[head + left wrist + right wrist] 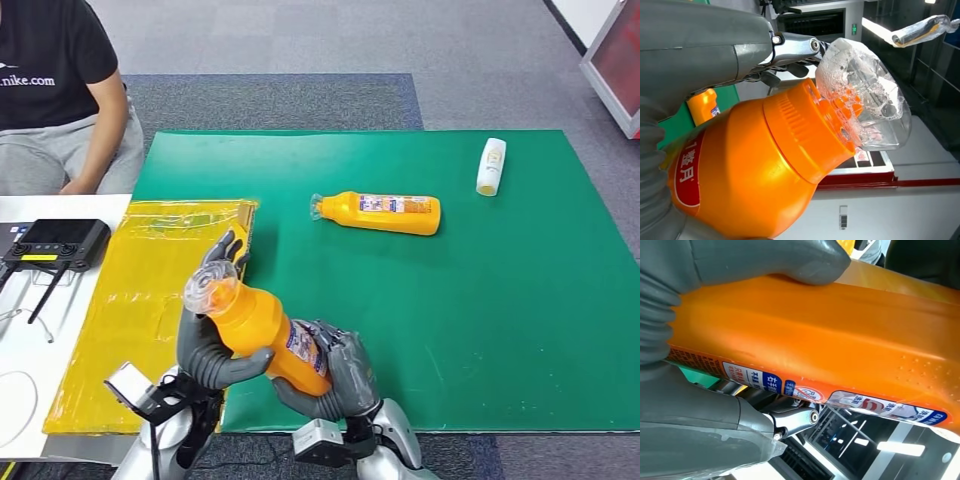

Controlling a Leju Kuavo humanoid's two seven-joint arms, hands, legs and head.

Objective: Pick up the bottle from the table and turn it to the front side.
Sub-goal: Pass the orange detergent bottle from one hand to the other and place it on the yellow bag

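An orange bottle [260,335] with a clear cap is lifted off the green mat near the table's front edge, tilted with its cap up and to the left. My left hand [205,345] is open around its neck and shoulder. My right hand [343,378] grips its lower body, where the printed label sits. The left wrist view shows the bottle [753,170] close up, with its clear foamy cap [866,100] and a red label. In the right wrist view the bottle [821,335] lies across my right hand's thumb [764,257].
A second orange bottle [381,212] lies on its side mid-mat [468,330]; a small white bottle [491,165] lies at the far right. A yellow sheet [143,300] covers the mat's left. A controller [53,243] rests on the white table. A person [60,90] sits far left.
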